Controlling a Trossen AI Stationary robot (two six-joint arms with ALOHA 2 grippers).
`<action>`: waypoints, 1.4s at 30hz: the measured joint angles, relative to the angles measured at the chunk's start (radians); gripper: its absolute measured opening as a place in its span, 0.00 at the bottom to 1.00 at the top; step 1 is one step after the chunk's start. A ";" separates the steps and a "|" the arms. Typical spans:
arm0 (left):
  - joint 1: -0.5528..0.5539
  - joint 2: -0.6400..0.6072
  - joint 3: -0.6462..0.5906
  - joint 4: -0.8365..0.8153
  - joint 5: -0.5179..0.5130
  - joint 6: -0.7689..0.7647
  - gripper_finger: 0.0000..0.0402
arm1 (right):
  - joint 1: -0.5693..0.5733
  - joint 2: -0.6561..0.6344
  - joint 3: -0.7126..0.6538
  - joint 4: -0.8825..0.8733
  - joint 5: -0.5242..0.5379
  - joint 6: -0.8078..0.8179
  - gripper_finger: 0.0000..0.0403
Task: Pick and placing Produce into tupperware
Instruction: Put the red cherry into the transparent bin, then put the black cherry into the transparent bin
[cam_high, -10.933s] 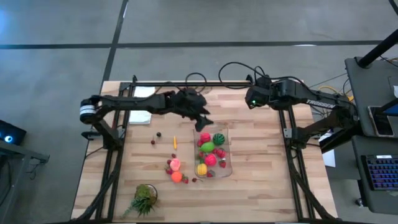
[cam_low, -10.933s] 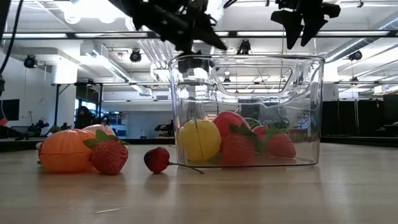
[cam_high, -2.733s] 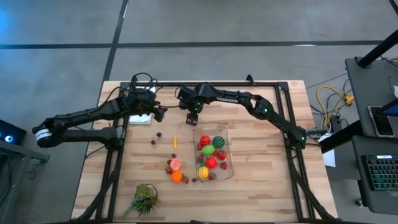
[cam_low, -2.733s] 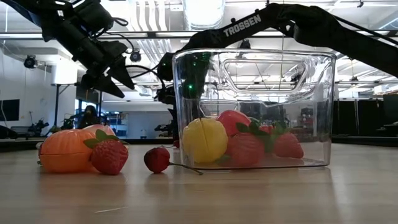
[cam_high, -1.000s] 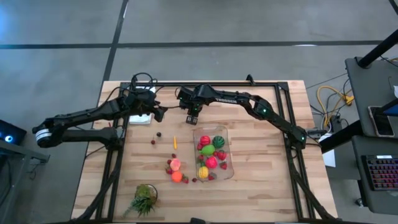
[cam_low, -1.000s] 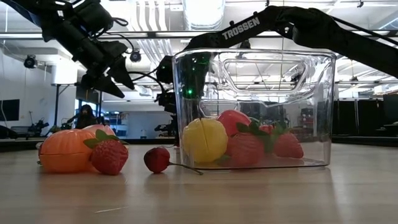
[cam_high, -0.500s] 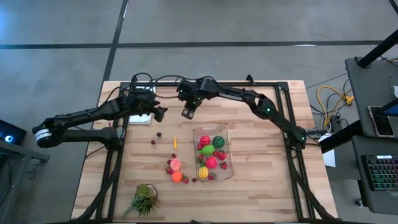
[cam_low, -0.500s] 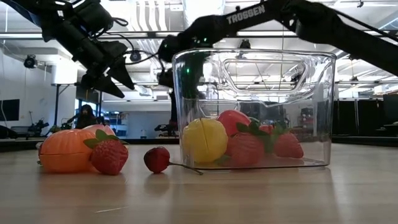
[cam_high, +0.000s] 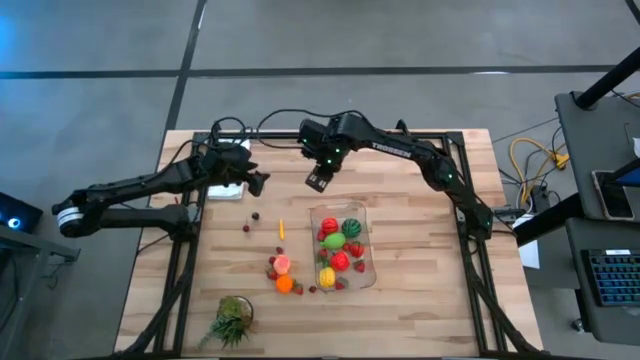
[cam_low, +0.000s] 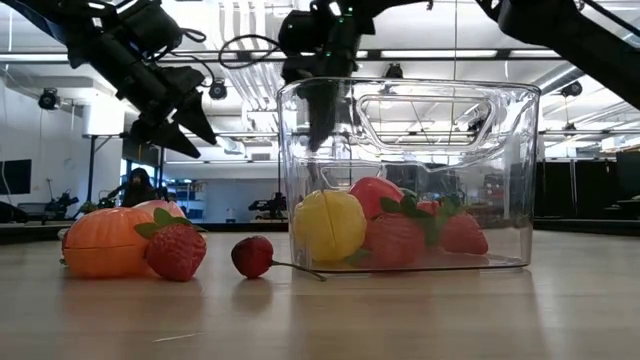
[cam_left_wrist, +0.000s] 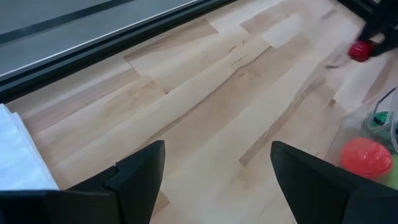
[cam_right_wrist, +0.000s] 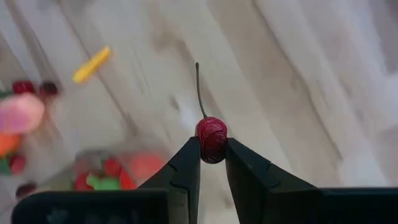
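The right hand (cam_right_wrist: 212, 163) pinched a red cherry (cam_right_wrist: 212, 138), stem pointing away, above the worktop (cam_high: 420, 230) just beyond the tupperware (cam_high: 368, 273), likely for dropping it in among the produce there; the left hand (cam_left_wrist: 217, 165) waited spread near the white paper (cam_high: 228, 190)

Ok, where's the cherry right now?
The cherry is pinched in the right gripper, off the table just beyond the tupperware's far left corner in the high view.
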 joint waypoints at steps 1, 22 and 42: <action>0.000 0.000 -0.006 0.011 0.000 0.000 0.69 | 0.007 -0.003 0.000 -0.023 0.000 0.006 0.16; -0.001 0.008 -0.020 0.039 0.063 -0.027 0.69 | 0.312 -0.093 0.000 -0.171 0.171 0.167 0.16; -0.001 0.058 -0.028 0.000 0.194 -0.080 0.69 | 0.462 -0.085 -0.221 -0.168 0.342 0.721 0.28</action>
